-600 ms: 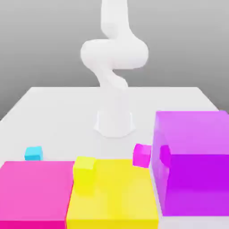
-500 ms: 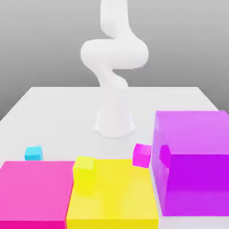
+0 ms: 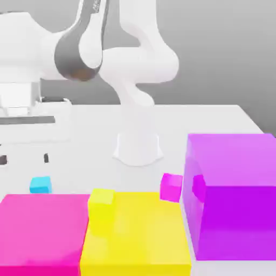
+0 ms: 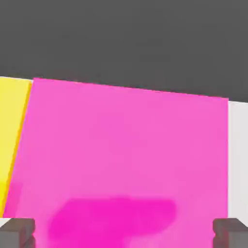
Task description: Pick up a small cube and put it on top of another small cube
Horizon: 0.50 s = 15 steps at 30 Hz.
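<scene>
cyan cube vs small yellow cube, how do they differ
Colour: the cyan cube is cyan-blue, the small yellow cube yellow.
Size: the cyan cube looks smaller than the yellow cube.
Place: the cyan cube sits on the white table behind the pink block; the yellow cube stands by the seam between the pink and yellow blocks.
Both are plain and ungrasped.

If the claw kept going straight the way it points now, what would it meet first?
Most likely the big pink block: it lies dead ahead between the open claw's fingertips, shadow on it. Depth is unclear.
</scene>
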Each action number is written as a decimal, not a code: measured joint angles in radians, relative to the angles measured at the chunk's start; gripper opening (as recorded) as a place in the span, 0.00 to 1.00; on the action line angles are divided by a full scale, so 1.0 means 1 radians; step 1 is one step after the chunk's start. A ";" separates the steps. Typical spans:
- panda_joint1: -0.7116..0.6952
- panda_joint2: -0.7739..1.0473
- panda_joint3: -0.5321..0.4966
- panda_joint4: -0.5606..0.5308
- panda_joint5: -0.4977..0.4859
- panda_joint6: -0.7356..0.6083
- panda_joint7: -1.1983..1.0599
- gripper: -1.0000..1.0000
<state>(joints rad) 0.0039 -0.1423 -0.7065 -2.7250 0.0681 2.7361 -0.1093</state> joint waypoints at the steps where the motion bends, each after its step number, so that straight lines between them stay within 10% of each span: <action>1: -0.008 0.032 -0.025 -0.021 0.004 0.021 -0.044 0.50; 6: -0.134 0.169 -0.072 -0.098 0.022 0.116 -0.227 0.50; 15: -0.272 0.329 0.168 -0.055 0.363 0.205 -0.497 0.50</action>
<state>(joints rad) -0.2681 0.1868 -0.5381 -2.7800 0.4313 2.9412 -0.6065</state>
